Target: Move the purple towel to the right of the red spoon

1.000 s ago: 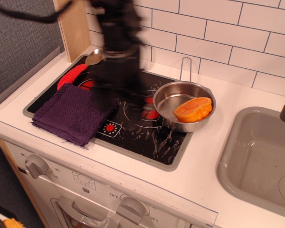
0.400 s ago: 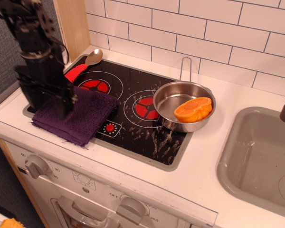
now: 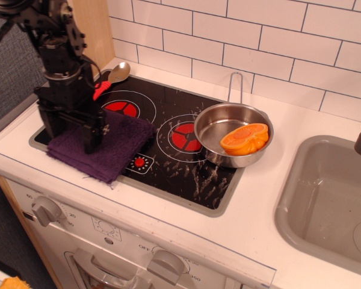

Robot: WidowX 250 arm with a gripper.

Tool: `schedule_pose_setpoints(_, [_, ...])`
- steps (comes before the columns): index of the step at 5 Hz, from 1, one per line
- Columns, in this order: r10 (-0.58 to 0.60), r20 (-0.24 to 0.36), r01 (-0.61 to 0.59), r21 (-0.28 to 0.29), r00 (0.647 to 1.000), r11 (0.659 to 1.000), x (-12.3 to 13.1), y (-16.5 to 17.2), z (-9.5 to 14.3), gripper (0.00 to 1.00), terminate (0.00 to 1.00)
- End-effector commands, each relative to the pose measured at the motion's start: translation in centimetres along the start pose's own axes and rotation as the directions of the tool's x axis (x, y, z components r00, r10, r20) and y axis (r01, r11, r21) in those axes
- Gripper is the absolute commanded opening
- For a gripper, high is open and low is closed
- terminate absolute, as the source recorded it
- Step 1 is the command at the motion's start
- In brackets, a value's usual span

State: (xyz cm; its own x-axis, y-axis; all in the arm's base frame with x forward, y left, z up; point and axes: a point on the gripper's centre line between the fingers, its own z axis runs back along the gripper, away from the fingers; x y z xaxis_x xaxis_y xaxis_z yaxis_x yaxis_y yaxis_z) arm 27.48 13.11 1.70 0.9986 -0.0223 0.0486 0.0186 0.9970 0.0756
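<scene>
The purple towel [image 3: 117, 146] lies folded on the front left of the black cooktop [image 3: 168, 153]. My gripper [image 3: 72, 133] stands upright on the towel's left part, with its fingers [image 3: 92, 136] spread apart and their tips down at the cloth. It looks open, and it hides the towel's left side. The red spoon [image 3: 110, 79] lies behind the towel at the back left corner. Its silver bowl points back and most of its red handle is hidden behind my arm.
A steel pan [image 3: 231, 135] holding an orange half [image 3: 245, 138] sits to the right of the right burner, handle pointing to the tiled wall. A grey sink [image 3: 328, 198] is at the right. A wooden post [image 3: 93, 33] stands behind my arm. Stove knobs [image 3: 45, 211] are on the front.
My arm swung from the middle of the cooktop to the left and came down over the towel. Since 0.4 s ago the towel has shifted slightly to the right with the gripper.
</scene>
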Motion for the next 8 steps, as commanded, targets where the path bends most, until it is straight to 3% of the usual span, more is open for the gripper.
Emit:
schedule_pose_setpoints(1, [0.048, -0.022, -0.047, 0.05, 0.999, 0.998, 4.4, -1.2, -0.1, 1.0, 0.0])
schedule_pose_setpoints(2, [0.116, -0.022, -0.114, 0.059, 0.993, 0.992, 7.4, 0.1, -0.6, 1.0, 0.0])
schedule_pose_setpoints(3, [0.151, 0.001, -0.151, 0.032, 0.988, 0.988, 9.7, 0.4, -0.5, 1.0, 0.0])
schedule_pose_setpoints(4, [0.135, 0.03, -0.136, 0.033, 0.99, 0.99, 11.4, -0.7, 0.2, 1.0, 0.0])
schedule_pose_setpoints(6, [0.112, 0.055, -0.114, 0.03, 0.992, 0.993, 12.3, -1.3, 1.5, 1.0, 0.0])
schedule_pose_setpoints(8, [0.118, 0.166, -0.118, -0.008, 0.979, 0.993, 12.9, 0.2, 8.1, 1.0, 0.0])
